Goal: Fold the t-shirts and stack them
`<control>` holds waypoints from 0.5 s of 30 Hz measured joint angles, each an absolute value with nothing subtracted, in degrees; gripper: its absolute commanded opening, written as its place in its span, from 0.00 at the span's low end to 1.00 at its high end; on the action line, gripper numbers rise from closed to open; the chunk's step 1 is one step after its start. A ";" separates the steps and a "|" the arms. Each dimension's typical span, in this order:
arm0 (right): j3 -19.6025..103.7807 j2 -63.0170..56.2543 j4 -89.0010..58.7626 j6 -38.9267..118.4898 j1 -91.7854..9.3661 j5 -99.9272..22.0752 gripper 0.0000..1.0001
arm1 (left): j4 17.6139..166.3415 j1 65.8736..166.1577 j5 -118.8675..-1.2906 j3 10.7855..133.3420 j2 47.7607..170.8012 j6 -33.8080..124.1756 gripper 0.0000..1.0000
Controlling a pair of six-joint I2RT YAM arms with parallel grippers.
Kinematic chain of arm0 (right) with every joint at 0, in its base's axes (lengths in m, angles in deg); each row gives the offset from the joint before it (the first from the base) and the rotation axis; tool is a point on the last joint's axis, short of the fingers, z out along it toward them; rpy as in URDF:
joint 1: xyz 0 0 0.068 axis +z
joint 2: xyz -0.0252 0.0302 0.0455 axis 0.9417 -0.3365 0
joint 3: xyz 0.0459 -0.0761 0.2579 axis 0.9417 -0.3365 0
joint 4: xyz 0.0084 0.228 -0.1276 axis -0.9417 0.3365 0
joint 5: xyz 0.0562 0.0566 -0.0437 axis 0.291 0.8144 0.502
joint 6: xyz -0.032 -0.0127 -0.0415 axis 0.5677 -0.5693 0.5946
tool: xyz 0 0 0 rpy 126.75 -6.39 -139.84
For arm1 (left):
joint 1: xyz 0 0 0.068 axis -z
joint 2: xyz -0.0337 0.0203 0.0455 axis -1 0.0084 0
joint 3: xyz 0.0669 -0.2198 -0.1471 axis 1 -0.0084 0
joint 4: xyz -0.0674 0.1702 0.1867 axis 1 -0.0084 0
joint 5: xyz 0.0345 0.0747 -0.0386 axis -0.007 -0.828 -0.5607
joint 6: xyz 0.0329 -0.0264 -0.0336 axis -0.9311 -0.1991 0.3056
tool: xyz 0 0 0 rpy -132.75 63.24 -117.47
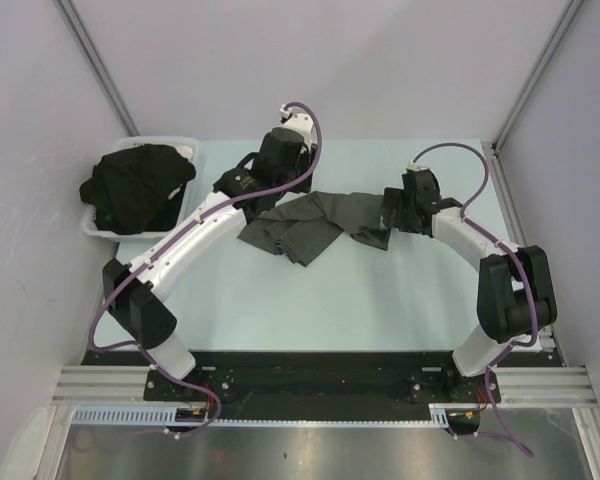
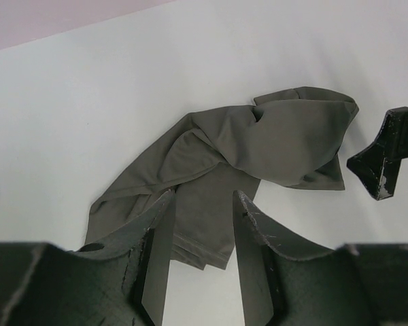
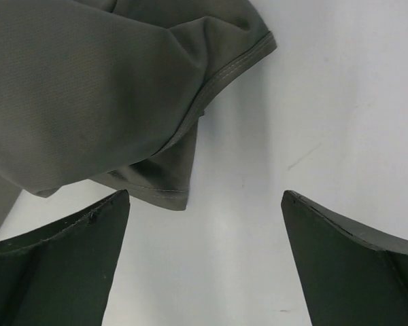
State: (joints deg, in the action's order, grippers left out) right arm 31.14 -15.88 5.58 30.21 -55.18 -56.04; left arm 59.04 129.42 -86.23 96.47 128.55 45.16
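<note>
Pale bench [image 1: 380,300] is carrying the crumpled charcoal t-shirt [image 1: 310,225] between both tools.
Left tool [image 2: 204,197] is hovering spread over the cloth, right tool [image 3: 205,193] spread beside its hem; closing now is catching only air.

Charcoal grey t-shirt [image 1: 315,225], desk centre: soft knit cloth, matt, creased, fine weave with a stitched hem. Black t-shirts [image 1: 135,188], far left corner: matt cloth, crumpled. Tray [image 1: 187,146] under them: white plastic, smooth. Desk top [image 1: 380,300]: pale, smooth, low sheen, one faint scratch. Left gripper [image 2: 204,197] and right gripper [image 3: 205,197]: dark hard plastic, matt; the left's inner edges are scuffed. Rail [image 1: 100,382] along the near edge: brushed metal. Arm cables [image 1: 450,148]: smooth purple sheathing.
</note>
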 measured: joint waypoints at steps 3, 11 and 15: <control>31.21 -16.71 5.41 29.21 -55.18 -54.12 1.00 | 58.91 129.42 -86.21 96.38 128.46 45.18 0.44; 31.21 -19.27 5.78 27.22 -54.76 -51.01 0.98 | 58.45 129.42 -86.34 96.21 127.46 45.61 0.44; 31.21 -19.71 5.91 26.91 -54.41 -50.27 0.98 | 58.37 129.42 -86.45 96.21 127.24 45.59 0.44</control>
State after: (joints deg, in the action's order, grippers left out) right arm 31.21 -19.71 5.91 26.91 -54.41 -50.27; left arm 58.37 129.42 -86.45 96.21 127.24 45.59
